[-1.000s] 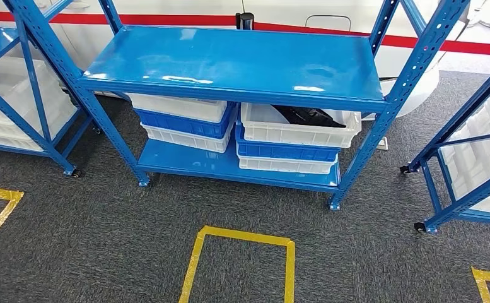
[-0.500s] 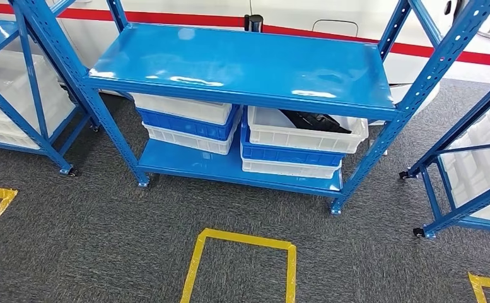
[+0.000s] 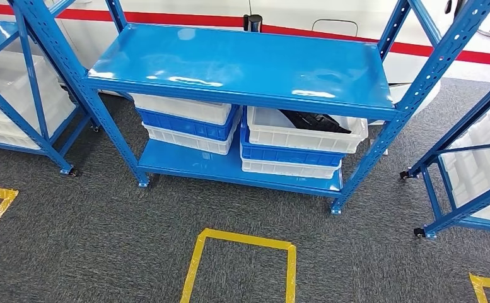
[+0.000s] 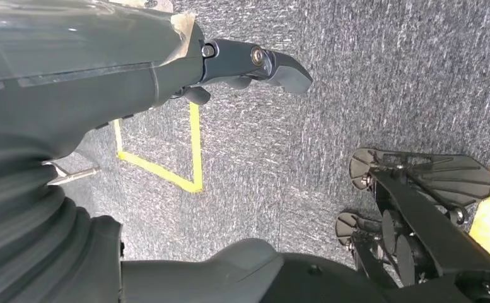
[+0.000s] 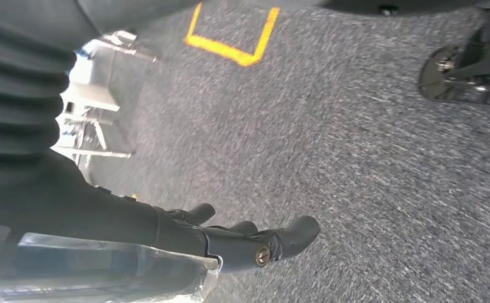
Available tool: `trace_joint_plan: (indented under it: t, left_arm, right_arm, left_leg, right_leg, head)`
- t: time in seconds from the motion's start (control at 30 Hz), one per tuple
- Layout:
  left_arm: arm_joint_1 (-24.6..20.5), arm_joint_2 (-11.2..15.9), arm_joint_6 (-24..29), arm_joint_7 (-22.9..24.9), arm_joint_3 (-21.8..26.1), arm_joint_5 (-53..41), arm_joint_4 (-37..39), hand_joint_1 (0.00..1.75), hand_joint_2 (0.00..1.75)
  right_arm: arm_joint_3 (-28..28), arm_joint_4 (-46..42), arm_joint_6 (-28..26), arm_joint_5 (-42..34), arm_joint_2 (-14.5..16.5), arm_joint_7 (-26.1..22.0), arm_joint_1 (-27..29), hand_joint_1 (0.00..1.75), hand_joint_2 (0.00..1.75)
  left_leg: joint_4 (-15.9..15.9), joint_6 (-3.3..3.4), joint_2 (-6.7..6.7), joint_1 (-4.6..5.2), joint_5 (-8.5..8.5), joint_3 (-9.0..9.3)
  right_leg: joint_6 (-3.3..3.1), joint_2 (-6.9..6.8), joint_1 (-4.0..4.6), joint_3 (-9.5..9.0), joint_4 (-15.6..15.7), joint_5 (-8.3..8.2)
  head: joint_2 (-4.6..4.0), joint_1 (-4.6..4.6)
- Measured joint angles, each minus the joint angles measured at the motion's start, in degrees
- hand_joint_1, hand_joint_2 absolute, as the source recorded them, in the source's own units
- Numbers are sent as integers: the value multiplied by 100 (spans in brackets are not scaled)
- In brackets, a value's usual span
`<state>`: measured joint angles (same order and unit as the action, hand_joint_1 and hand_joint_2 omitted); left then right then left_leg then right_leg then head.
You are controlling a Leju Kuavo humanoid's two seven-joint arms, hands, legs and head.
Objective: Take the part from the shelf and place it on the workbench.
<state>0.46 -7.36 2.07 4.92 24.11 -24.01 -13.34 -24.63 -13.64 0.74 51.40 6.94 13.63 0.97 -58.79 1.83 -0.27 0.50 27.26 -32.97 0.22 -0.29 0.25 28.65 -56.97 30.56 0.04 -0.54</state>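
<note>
Black part [image 3: 313, 120] lies in a white crate [image 3: 302, 134] (lower shelf [image 3: 192, 163]).

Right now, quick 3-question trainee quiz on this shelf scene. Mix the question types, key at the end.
1. True or false: the black part lies in the top white bin of the right-hand stack, under the blue shelf top.
2. Which colour is the middle bin in that stack? A) white B) blue C) yellow
3. Fill in: the left hand and right hand hang over grey carpet and hold ____.

Key: 1 true; 2 B; 3 nothing.
</note>
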Motion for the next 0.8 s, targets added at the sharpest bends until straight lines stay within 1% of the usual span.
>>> trace_joint_plan:
  t: [0.27, 0.4, 0.73, 0.8]
  left_arm:
    - [175, 167, -53, -129, -567, 619, -198, 0, 175]
    - [282, 251, -73, -187, -860, 922, -307, 0, 0]
    - [515, 454, -136, -349, -1574, 1703, -561, 0, 0]
    - [550, 481, -145, -367, -1673, 1812, -601, 0, 0]
  right_arm:
    - [581, -187, -14, -1323, -165, -341, 169, 0, 0]
    - [876, -290, -19, -1967, -253, -511, 267, 0, 0]
    - [1600, -536, -33, -3644, -462, -949, 494, 0, 0]
    - [1701, -569, -35, -3871, -489, -1009, 526, 0, 0]
  left_leg:
    - [4, -7, -1, -8, 4, 6]
    - [5, -8, 0, -9, 5, 6]
    - [5, -8, 0, -8, 6, 6]
    - [5, -9, 0, -8, 6, 6]
  right_leg:
    - [5, 0, 10, -6, 0, 6]
    - [5, 0, 11, -6, 0, 7]
    - [5, 0, 11, -6, 0, 7]
    - [5, 0, 11, -6, 0, 7]
  head:
    - [0, 1]
    - [0, 1]
    - [0, 1]
    - [0, 1]
